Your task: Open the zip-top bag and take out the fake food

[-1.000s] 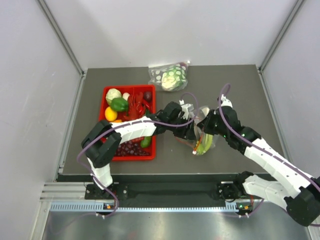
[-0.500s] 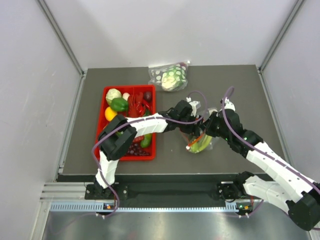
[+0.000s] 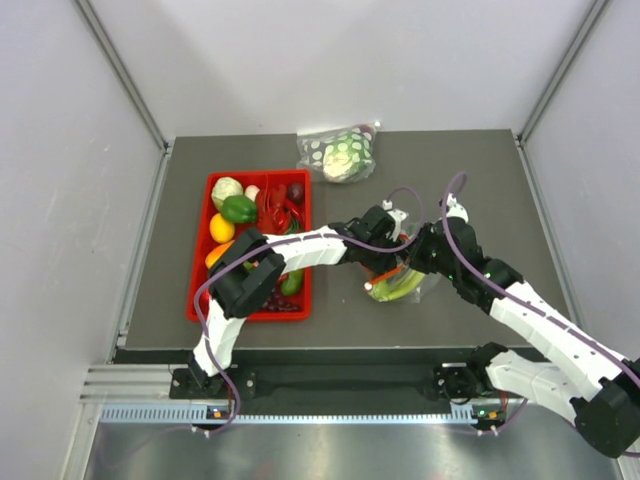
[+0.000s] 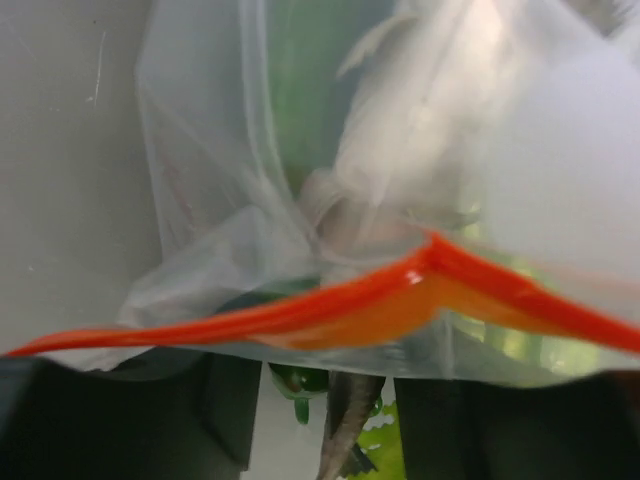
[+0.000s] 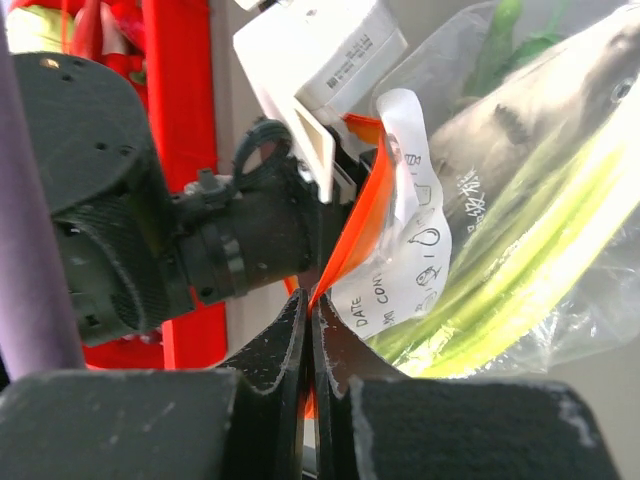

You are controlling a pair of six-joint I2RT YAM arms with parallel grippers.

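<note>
The zip-top bag hangs just above the table to the right of the red tray, crinkled and clear. My right gripper is shut on its orange zip strip, beside the white label. Inside lie the fake food pieces: a grey fish, pale green stalks and a slim green piece. My left gripper is at the bag's mouth under the zip strip. Its fingers stand apart, and the fish tail and greens lie between them. Film hides the tips, so a grip is unclear.
The red tray on the left holds a green pepper, a lemon and purple grapes; my left arm lies across it. A dotted clear bag with a pale round head sits at the back edge. Walls enclose the table.
My left arm has lowered and its gripper has pushed in at the bag's mouth. The bag has turned flatter, its lower end shifting left. The right gripper kept its hold.
</note>
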